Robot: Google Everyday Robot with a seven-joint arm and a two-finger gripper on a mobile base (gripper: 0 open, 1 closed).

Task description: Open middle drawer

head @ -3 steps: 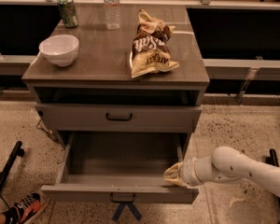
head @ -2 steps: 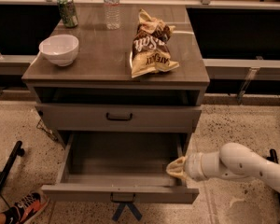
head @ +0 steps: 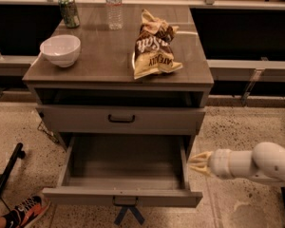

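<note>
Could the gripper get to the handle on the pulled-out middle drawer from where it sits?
Probably yes. The gripper hangs just right of the middle drawer, apart from it. Nothing stands between it and the handle, though it must round the front corner.

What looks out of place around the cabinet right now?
Nothing spilled or broken. The middle drawer is pulled out and sits square, with the tool beside its right wall. One oddity: a sneaker at the bottom left, by the drawer's left front corner, so someone may be close.
</note>
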